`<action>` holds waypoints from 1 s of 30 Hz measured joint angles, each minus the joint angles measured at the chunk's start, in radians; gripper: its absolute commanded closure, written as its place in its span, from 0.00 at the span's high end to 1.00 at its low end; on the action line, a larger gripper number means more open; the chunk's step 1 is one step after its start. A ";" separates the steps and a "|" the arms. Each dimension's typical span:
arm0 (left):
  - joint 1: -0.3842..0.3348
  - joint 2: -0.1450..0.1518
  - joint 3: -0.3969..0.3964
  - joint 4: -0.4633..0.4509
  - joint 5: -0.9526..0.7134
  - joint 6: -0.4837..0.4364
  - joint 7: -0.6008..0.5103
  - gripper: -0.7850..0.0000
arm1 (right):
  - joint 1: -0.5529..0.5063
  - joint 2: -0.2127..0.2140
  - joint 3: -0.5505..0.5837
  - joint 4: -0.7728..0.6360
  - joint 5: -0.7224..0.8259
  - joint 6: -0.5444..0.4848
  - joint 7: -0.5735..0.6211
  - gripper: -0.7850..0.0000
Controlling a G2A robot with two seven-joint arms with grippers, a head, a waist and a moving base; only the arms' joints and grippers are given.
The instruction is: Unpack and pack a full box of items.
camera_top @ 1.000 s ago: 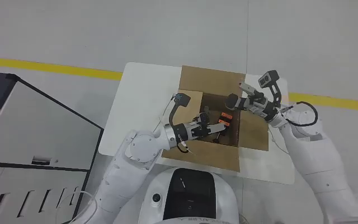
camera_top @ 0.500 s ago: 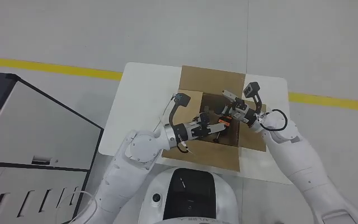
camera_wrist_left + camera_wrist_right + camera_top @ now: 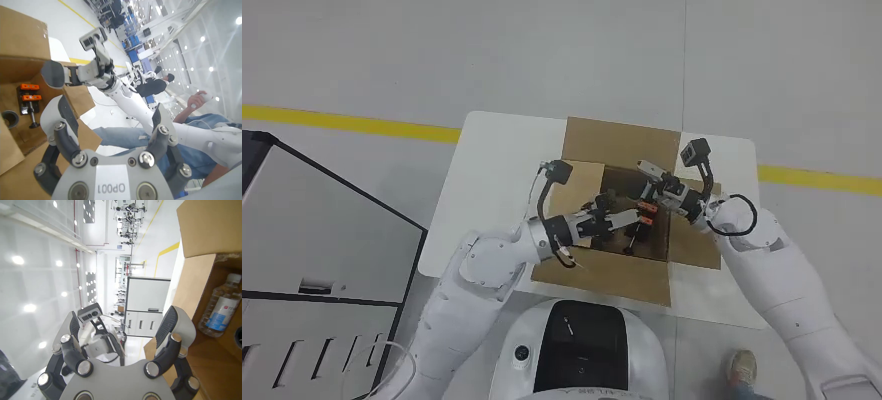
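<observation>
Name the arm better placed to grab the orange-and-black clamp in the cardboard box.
Left, probably: the open left end effector hangs right beside the orange-and-black clamp in the cardboard box; the right end effector hangs farther off.

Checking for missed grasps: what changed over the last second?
The right tool swung inward from above the right flap of the box to over its opening. The left tool drew back slightly toward the box's left side. Both are open and neither took or released anything. The box and the orange clamp stayed put.
</observation>
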 measured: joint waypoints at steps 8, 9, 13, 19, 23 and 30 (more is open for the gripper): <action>0.153 0.033 -0.265 -0.123 -0.057 0.067 0.035 1.00 | 0.034 -0.034 -0.117 0.046 -0.216 0.014 -0.097 1.00; 0.166 0.035 -0.278 -0.128 -0.070 0.073 0.034 1.00 | 0.052 -0.043 -0.141 0.069 -0.238 0.021 -0.111 1.00; 0.181 0.036 -0.286 -0.128 -0.099 0.077 0.028 1.00 | 0.141 -0.088 -0.237 0.159 -0.272 0.038 -0.136 1.00; 0.180 0.036 -0.286 -0.127 -0.097 0.076 0.028 1.00 | 0.149 -0.090 -0.241 0.164 -0.270 0.038 -0.130 1.00; 0.188 0.036 -0.272 -0.130 -0.117 0.084 0.031 1.00 | 0.143 -0.104 -0.275 0.195 -0.294 0.080 -0.137 1.00; 0.187 0.043 -0.281 -0.166 -0.158 0.110 0.035 1.00 | 0.197 -0.165 -0.353 0.288 -0.224 0.034 -0.135 1.00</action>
